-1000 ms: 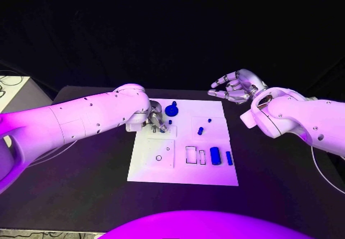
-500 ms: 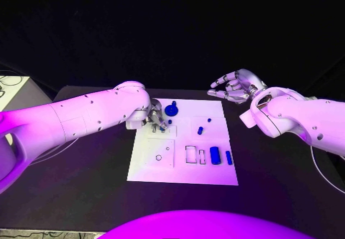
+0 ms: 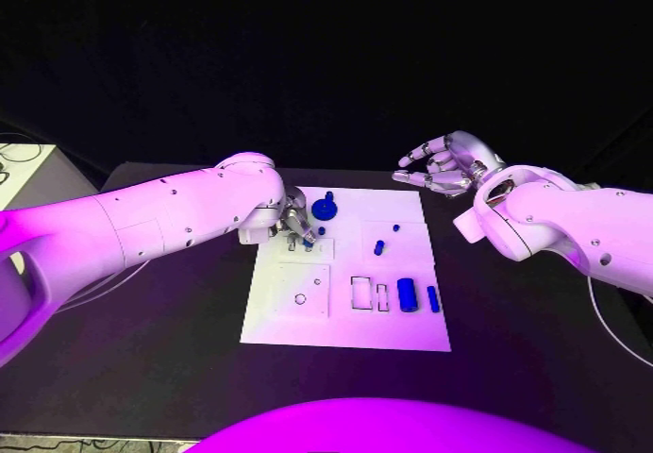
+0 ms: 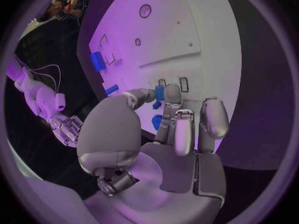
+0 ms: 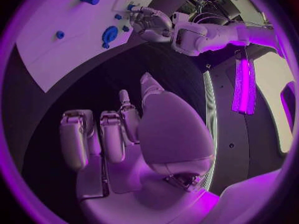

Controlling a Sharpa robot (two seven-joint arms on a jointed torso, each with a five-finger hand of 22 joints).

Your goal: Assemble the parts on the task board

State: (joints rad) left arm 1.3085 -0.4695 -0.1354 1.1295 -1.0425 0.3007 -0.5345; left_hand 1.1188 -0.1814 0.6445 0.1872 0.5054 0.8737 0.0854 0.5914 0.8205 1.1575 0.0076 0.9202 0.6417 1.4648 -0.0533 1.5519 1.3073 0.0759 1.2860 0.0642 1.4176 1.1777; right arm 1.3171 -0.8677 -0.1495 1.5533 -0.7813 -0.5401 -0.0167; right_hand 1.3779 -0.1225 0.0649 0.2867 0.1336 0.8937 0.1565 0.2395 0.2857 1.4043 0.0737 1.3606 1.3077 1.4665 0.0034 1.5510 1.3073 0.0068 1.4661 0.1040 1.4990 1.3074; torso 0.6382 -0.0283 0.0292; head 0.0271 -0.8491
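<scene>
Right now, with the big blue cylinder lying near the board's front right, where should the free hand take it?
Probably across its middle, coming from above with fingers on its two long sides. The blue cylinder lies flat on the task board, a slimmer blue piece close beside it, so the right hand, empty, suits best.

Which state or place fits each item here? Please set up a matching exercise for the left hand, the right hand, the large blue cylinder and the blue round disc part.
Column one:
1. left hand
2. right hand
3. large blue cylinder
4. blue round disc part

Column two:
A. lying on the task board near its right edge, beside the rectangular slots
B. raised above the table's far side, fingers curled, holding nothing
C. down on the board's far left part, fingertips at a small blue piece
D. at the board's far edge, just right of the left hand

Pairs: 1-C, 2-B, 3-A, 4-D
</scene>
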